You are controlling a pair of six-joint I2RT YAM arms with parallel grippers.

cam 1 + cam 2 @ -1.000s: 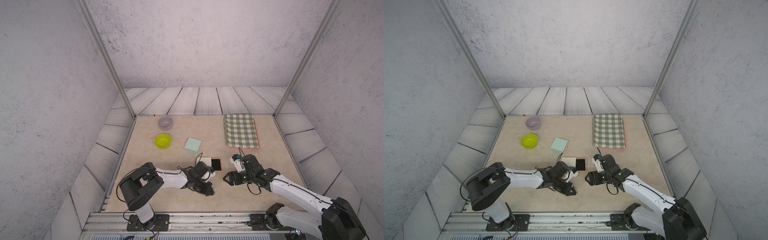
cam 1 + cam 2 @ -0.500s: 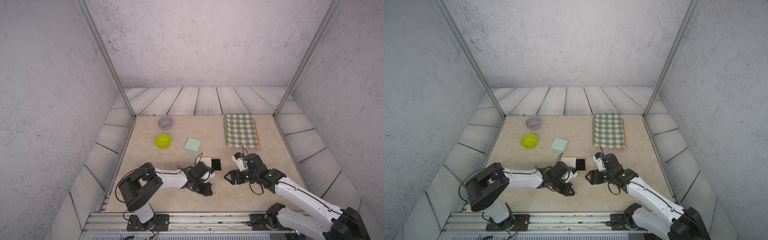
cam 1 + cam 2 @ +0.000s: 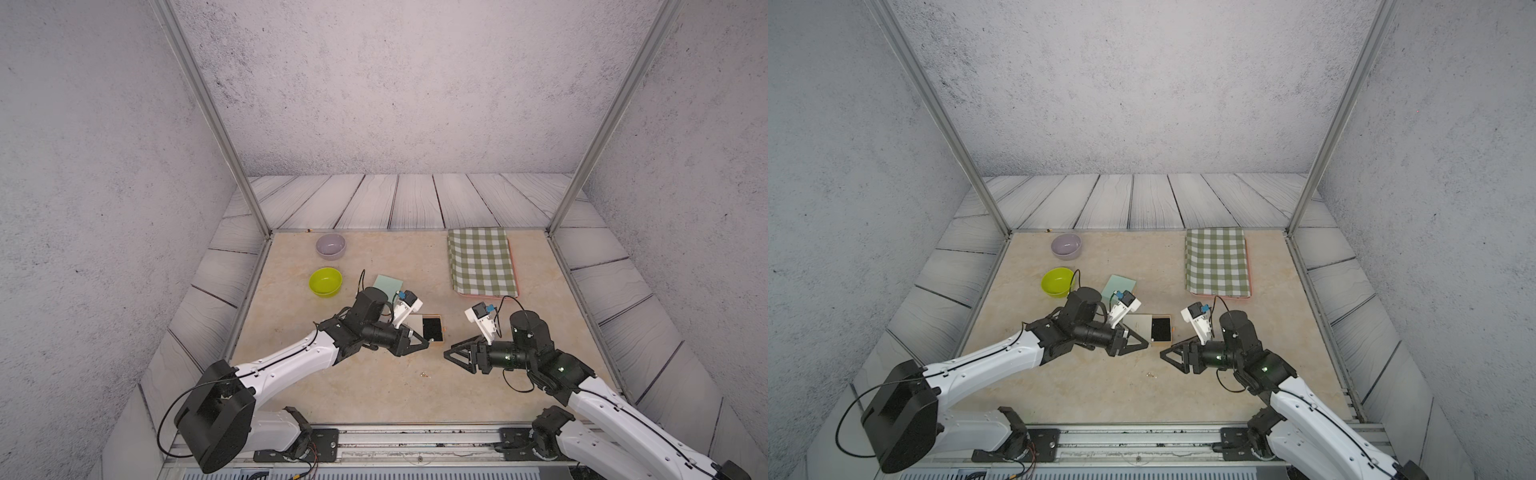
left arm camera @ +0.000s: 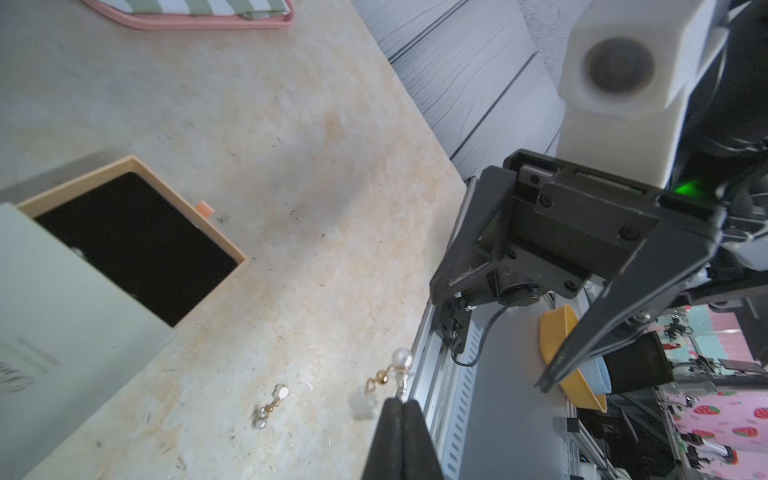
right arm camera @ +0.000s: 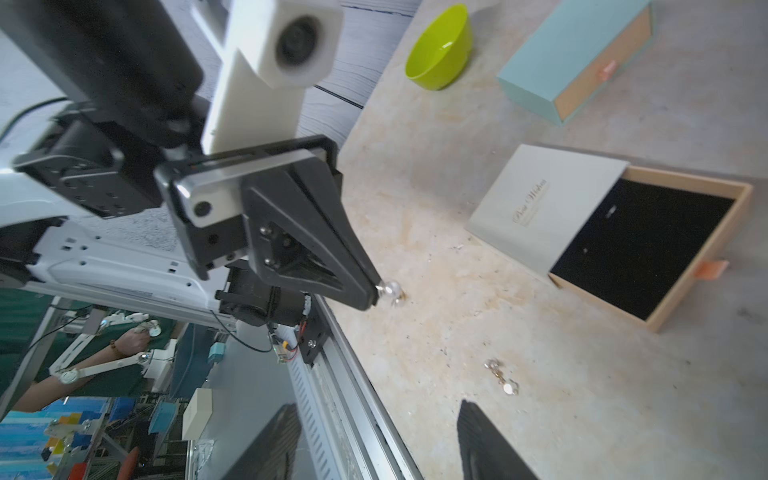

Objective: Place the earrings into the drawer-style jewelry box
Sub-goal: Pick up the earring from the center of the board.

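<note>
The jewelry box (image 3: 415,326) is a grey sleeve with its tan, black-lined drawer (image 3: 439,341) pulled out; it also shows as the drawer (image 3: 1170,340), (image 4: 83,176), (image 5: 698,291). My left gripper (image 3: 428,345), (image 4: 401,401) is shut on a pearl-and-gold earring (image 4: 395,372), (image 5: 391,288), which hangs well above the table beside the drawer's near corner. A second earring (image 3: 424,375), (image 3: 1150,375), (image 4: 270,405), (image 5: 503,376) lies on the table nearer the front. My right gripper (image 3: 451,353), (image 5: 376,405) is open and empty, facing the left one from the right.
A lime bowl (image 3: 325,281) and a lilac bowl (image 3: 331,244) stand at the back left. A closed teal box (image 3: 388,284) lies behind the left wrist. A green checked cloth (image 3: 482,262) covers the back right. The metal rail (image 3: 415,436) runs along the front edge.
My left gripper has risen from the table's front area toward the drawer, carrying one earring. The right gripper has risen too, and its jaws look narrower.
</note>
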